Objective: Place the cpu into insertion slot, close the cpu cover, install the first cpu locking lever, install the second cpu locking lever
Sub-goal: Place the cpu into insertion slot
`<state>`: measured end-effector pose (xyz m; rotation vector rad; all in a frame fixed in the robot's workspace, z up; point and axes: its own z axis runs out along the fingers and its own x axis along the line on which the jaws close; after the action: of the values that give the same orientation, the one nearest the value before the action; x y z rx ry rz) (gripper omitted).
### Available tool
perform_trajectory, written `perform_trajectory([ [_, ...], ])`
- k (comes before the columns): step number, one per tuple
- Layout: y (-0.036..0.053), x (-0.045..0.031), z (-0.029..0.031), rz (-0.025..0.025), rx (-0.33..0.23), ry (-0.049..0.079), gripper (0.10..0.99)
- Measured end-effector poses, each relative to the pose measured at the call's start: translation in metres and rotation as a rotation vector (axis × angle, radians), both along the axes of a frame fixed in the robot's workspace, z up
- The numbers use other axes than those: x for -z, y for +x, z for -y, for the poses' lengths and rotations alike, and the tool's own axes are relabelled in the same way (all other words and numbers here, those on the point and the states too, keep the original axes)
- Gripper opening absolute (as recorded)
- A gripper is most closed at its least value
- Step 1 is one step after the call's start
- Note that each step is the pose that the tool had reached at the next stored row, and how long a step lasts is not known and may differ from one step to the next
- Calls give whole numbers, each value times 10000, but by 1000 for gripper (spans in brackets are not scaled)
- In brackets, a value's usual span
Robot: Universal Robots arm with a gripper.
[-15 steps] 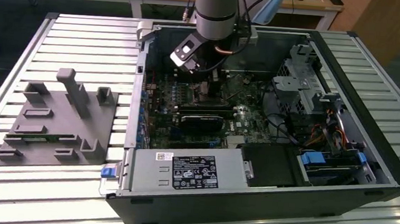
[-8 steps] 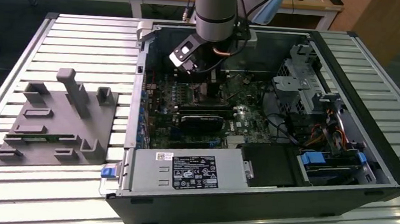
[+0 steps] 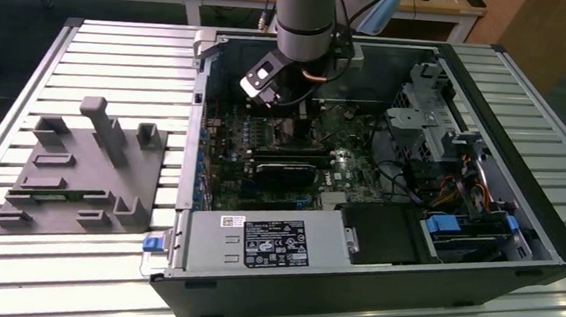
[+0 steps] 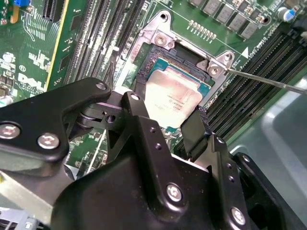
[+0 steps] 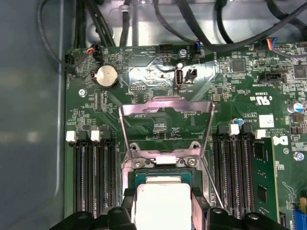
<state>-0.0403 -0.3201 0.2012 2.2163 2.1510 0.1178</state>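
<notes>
The cpu, a silvery square chip, sits between my black fingers just over the insertion slot, whose black recess shows beyond the chip's far edge. In both wrist views my gripper is shut on the chip's two sides. The cpu cover, a thin metal frame, stands swung up and open behind the slot. A thin locking lever sticks out loose beside the socket. In the exterior view my gripper reaches down into the open computer case.
Long memory slots flank the socket on both sides. Cables hang past the board's far edge. In the case lie a black card, a power supply and a drive cage. A grey fixture stands at the exterior view's left.
</notes>
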Motion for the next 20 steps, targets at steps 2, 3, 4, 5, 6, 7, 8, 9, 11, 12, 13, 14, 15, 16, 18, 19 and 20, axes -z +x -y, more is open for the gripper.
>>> perform_trajectory([
  [2,0,4,7,0,-127,-1,541],
  [3,0,6,13,-1,-133,-1,541],
  [4,0,8,18,-1,-133,0,541],
  [5,0,12,19,0,-133,1,541],
  [6,0,19,19,1,-132,2,541],
  [7,-1,26,20,-1,-131,0,541],
  [8,-1,35,20,0,-132,0,541],
  [9,-1,44,20,0,-132,0,541],
  [11,-1,54,23,-2,-133,-3,541],
  [12,-1,56,24,-2,-133,-3,541],
  [13,-1,59,24,-1,-133,-2,541],
  [14,-1,62,24,0,-132,-1,541],
  [15,-3,66,24,0,-132,-1,541],
  [16,-8,69,24,-1,-131,-2,541],
  [18,-19,76,24,0,-128,-2,541],
  [19,-23,80,24,0,-127,-1,541],
  [20,-24,85,23,1,-126,-1,541],
])
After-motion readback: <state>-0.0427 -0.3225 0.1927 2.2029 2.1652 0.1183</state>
